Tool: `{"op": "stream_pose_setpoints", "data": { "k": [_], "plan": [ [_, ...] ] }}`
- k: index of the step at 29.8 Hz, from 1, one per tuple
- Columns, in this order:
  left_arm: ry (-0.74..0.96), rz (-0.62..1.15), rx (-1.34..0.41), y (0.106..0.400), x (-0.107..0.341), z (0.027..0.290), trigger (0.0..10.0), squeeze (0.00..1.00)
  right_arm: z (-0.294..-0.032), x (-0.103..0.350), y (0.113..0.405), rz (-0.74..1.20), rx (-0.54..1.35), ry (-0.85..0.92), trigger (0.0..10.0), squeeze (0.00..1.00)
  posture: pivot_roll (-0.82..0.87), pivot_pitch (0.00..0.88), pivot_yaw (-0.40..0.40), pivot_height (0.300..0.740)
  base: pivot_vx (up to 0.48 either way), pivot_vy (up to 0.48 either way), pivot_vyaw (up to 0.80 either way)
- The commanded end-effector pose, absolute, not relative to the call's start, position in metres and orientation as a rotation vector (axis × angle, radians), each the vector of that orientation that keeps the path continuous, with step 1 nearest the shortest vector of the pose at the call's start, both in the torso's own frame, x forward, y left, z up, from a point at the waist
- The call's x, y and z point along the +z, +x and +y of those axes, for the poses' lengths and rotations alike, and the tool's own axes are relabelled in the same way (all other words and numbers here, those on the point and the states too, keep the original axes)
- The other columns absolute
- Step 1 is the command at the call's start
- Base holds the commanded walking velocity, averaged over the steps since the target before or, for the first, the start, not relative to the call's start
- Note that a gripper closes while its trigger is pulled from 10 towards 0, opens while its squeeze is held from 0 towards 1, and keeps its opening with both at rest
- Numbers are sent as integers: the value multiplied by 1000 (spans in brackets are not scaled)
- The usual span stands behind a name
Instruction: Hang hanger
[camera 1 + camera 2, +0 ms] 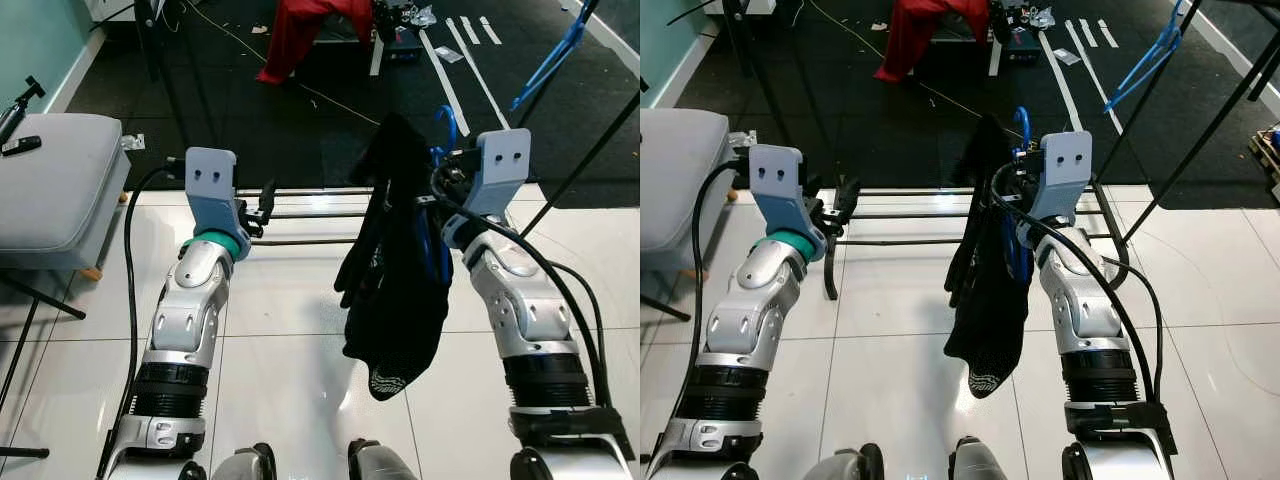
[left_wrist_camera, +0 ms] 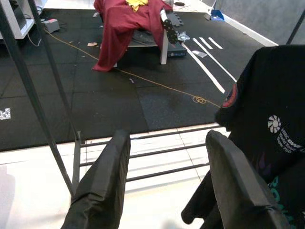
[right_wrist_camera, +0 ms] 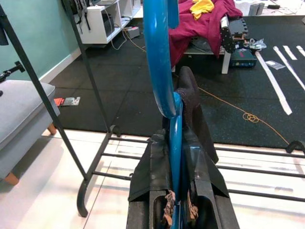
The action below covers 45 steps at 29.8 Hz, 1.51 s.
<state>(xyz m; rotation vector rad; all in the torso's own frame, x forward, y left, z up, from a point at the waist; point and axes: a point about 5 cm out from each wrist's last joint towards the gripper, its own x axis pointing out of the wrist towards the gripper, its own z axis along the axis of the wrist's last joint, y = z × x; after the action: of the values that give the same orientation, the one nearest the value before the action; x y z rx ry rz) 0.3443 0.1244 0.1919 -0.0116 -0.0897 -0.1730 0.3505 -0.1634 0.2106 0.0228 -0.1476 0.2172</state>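
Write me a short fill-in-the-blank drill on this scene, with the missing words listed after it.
1. The right gripper is shut on a hanger whose colour is ____.
2. The garment draped on that hanger is ____ in colour.
3. The left gripper has its fingers ____ and holds nothing.
4. The cloth thrown over the bench on the dark mat is ____.

Missing words: blue; black; open; red

The black shirt [image 1: 395,270] hides most of the blue hanger [image 3: 164,71], whose hook the frame cuts.

Open left claw [image 2: 169,183], black shirt [image 2: 267,124] beside, rack bars [image 2: 152,155]
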Motion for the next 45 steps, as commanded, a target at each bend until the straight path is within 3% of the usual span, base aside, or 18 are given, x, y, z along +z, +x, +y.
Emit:
{"op": "stream_pose_setpoints", "data": {
  "k": [1, 4, 9, 17, 23, 24, 33, 38, 45],
  "plan": [
    [3, -68, -181, 342, 187, 124, 10000, 0, -167, 213, 348, -162, 206, 38, 10000, 0, -88, 76, 41, 740, 0, 0, 0],
    [9, -66, -186, 342, 187, 124, 10000, 0, -168, 213, 348, -160, 207, 42, 10000, 0, -89, 78, 42, 740, 0, 0, 0],
    [57, -135, -373, 340, 196, 113, 10000, 0, -157, 206, 338, -109, 389, 7, 10000, 0, -95, 83, 45, 740, 0, 0, 0],
    [144, -149, -394, 341, 196, 121, 10000, 0, -160, 208, 328, -143, 481, -87, 10000, 0, -96, 85, 47, 740, 0, 0, 0],
    [267, -164, -429, 338, 196, 139, 10000, 0, -190, 216, 310, -241, 599, -172, 10000, 0, -98, 91, 46, 740, 0, 0, 0],
    [264, -171, -486, 332, 195, 150, 10000, 0, -214, 223, 295, -233, 710, -109, 10000, 0, -101, 99, 43, 740, 0, 0, 0],
    [202, -134, -679, 308, 190, 149, 10000, 0, -263, 235, 260, -131, 957, -32, 10000, 0, -110, 102, 36, 740, 0, 0, 0],
    [208, -147, -682, 306, 187, 151, 10000, 0, -273, 231, 245, -22, 1059, -93, 10000, 0, -112, 103, 34, 740, 0, 0, 0],
    [201, -172, -636, 311, 186, 154, 10000, 0, -262, 231, 226, 60, 1220, -131, 10000, 0, -123, 99, 33, 740, 0, 0, 0]
  ]
}}
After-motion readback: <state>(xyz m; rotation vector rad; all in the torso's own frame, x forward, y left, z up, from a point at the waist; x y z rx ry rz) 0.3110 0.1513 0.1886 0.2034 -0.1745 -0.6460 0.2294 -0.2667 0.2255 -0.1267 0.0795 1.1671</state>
